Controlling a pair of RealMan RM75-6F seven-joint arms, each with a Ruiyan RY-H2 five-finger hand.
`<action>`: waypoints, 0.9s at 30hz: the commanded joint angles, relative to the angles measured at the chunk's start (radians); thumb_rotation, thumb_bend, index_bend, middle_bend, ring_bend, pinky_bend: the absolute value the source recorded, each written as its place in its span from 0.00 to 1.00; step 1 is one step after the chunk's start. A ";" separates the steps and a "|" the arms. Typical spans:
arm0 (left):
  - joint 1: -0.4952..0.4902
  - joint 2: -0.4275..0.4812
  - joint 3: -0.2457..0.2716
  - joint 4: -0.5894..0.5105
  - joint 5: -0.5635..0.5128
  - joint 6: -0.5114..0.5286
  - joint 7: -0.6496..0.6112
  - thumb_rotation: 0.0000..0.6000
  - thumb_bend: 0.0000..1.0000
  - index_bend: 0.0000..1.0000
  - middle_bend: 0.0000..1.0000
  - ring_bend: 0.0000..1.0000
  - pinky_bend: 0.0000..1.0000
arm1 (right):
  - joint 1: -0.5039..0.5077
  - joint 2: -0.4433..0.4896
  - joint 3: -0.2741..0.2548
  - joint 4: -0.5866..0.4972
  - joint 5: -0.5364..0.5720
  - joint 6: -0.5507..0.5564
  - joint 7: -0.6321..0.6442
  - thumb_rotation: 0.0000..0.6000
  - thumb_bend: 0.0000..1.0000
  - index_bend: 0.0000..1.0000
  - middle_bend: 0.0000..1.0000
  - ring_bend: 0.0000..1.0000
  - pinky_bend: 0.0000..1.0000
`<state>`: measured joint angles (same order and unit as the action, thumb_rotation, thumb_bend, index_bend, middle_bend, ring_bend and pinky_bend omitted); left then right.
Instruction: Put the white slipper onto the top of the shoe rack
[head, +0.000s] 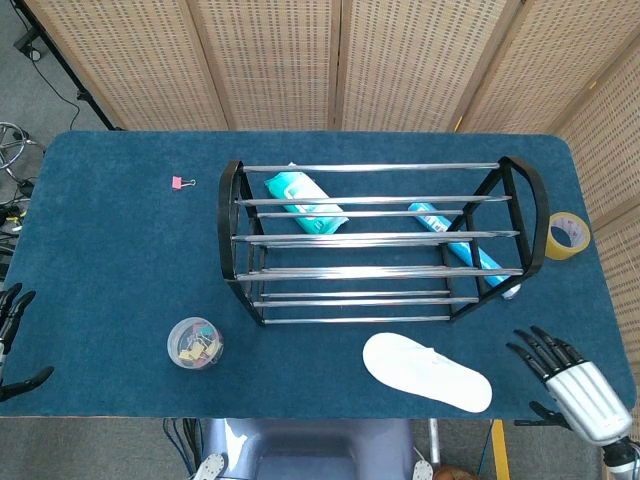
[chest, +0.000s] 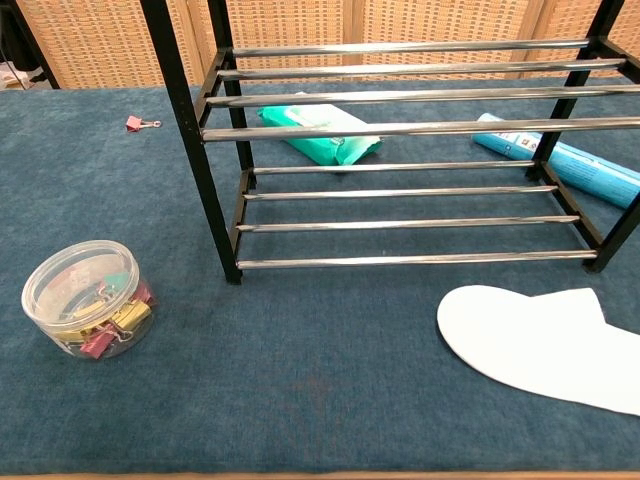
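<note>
The white slipper (head: 427, 372) lies flat on the blue table in front of the shoe rack, toward the right; the chest view shows the slipper (chest: 540, 343) at lower right. The black-and-chrome shoe rack (head: 380, 240) stands mid-table, its top bars bare; its rack bars (chest: 400, 100) fill the upper chest view. My right hand (head: 570, 382) is at the table's front right corner, fingers spread, holding nothing, a short way right of the slipper. My left hand (head: 12, 340) shows only as fingertips at the left edge, spread and empty.
A clear tub of binder clips (head: 195, 343) sits front left. A pink clip (head: 181, 182) lies far left. A teal wipes pack (head: 305, 203) and a blue tube (head: 455, 240) lie under the rack. A yellow tape roll (head: 567, 235) sits at the right edge.
</note>
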<state>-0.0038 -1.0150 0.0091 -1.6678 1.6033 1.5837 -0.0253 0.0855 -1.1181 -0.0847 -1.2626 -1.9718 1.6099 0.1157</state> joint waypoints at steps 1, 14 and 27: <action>-0.001 0.002 -0.003 0.000 -0.003 0.001 -0.005 1.00 0.00 0.00 0.00 0.00 0.00 | 0.065 -0.066 -0.021 0.078 -0.092 -0.005 -0.042 1.00 0.00 0.17 0.13 0.11 0.27; -0.001 0.009 -0.008 0.001 -0.015 0.000 -0.028 1.00 0.00 0.00 0.00 0.00 0.00 | 0.172 -0.181 -0.036 0.181 -0.173 -0.075 -0.133 1.00 0.00 0.20 0.15 0.12 0.30; -0.002 0.010 -0.010 0.003 -0.020 -0.002 -0.035 1.00 0.00 0.00 0.00 0.00 0.00 | 0.235 -0.316 -0.011 0.279 -0.111 -0.125 -0.153 1.00 0.02 0.22 0.16 0.14 0.32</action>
<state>-0.0053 -1.0051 -0.0013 -1.6648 1.5831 1.5816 -0.0602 0.3149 -1.4280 -0.0977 -0.9880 -2.0863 1.4906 -0.0332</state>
